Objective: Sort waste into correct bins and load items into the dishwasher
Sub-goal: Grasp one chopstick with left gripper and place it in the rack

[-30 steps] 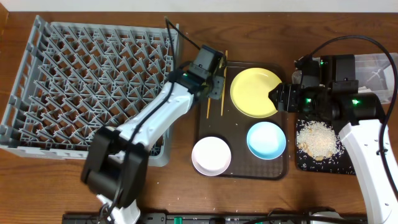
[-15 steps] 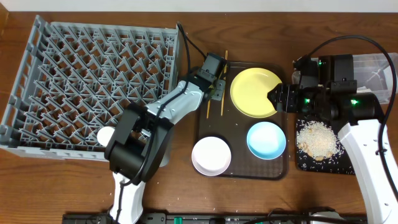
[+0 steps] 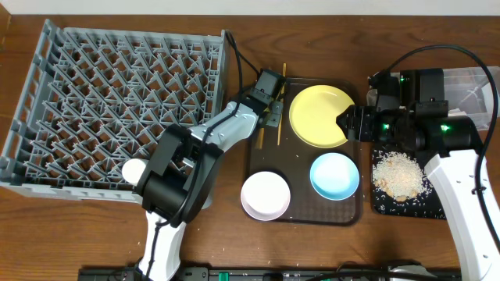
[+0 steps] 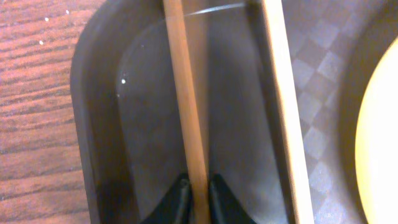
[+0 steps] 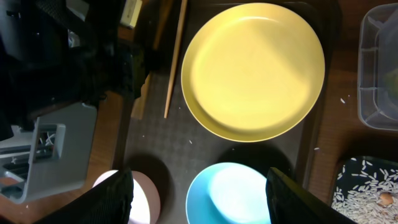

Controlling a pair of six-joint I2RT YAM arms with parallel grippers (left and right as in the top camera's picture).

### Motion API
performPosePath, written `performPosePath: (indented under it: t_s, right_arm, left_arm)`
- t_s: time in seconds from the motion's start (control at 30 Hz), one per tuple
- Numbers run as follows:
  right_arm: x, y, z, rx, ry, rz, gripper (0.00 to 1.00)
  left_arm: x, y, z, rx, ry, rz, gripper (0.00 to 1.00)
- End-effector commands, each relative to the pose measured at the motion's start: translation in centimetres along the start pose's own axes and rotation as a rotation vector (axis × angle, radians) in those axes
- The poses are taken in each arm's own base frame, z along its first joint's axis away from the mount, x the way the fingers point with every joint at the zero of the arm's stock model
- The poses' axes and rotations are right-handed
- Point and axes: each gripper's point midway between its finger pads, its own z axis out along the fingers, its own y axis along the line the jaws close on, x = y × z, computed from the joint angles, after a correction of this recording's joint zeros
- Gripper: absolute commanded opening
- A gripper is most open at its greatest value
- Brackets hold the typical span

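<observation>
Dish rack (image 3: 117,94): at the far left, beside the brown tray (image 3: 301,160); we judge the chopsticks belong here.
Left claw (image 4: 198,194): clenched on the darker chopstick (image 4: 186,93), with 1 fingertip pressed to each side, low over the tray's left strip.
Darker chopstick, place: just inside the tray's left wall. We cannot tell whether it is lifted or resting.
Handling: we expect a light, stiff, thin, smooth stick that could roll or swivel in a 2-point pinch. A hold near the middle would balance best. We cannot tell how far along its length the present hold sits.
Long axis: it runs straight ahead from the fingertips, parallel to the tray wall. In the overhead view it runs from the far edge toward the robot.
Paler chopstick (image 4: 280,93): free and roughly parallel, lying between the held stick and the yellow plate (image 3: 320,113).
Bowls: the white bowl (image 3: 266,195) and blue bowl (image 3: 334,175) sit on the tray's near half.
Right claw (image 3: 342,125): released and holding nothing, at the plate's right rim.
Bins: rice (image 3: 398,173) lies on the black tray (image 3: 383,204), and the clear tub (image 3: 476,86) stands behind it.
</observation>
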Motion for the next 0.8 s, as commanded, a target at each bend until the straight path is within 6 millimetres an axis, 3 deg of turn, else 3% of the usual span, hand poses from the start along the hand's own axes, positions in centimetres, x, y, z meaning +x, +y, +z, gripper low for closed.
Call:
performPosePath:
  t_s: [0.0,0.13,0.27,0.33,0.43,0.57,0.77]
  right_arm:
    - [-0.2,0.6,0.0,-0.016,0.002,0.001,0.66]
    - [-0.3,0.6,0.0,-0.018,-0.003,-0.001,0.65]
    - [-0.3,0.6,0.0,-0.017,-0.003,-0.001,0.65]
    - [-0.3,0.6,0.0,-0.017,-0.002,0.0,0.65]
    - [-0.2,0.6,0.0,-0.017,0.0,0.001,0.65]
    - [-0.3,0.6,0.0,-0.018,-0.003,-0.001,0.65]
    - [-0.3,0.6,0.0,-0.017,-0.003,-0.001,0.65]
  left_arm:
    - [-1.0,0.2,-1.7,0.002,-0.018,-0.055,0.08]
    - [-4.0,-0.1,-6.0,0.029,-0.113,-0.065,0.08]
    - [-5.6,0.2,-11.2,0.041,-0.169,-0.074,0.08]
    - [-5.8,1.2,-13.5,0.023,-0.181,-0.084,0.08]
    - [-5.3,4.3,-16.5,-0.056,-0.173,-0.114,0.08]
    - [-3.1,8.9,-17.6,-0.176,-0.083,-0.112,0.08]
    - [-0.5,13.5,-15.0,-0.237,0.033,-0.138,0.08]
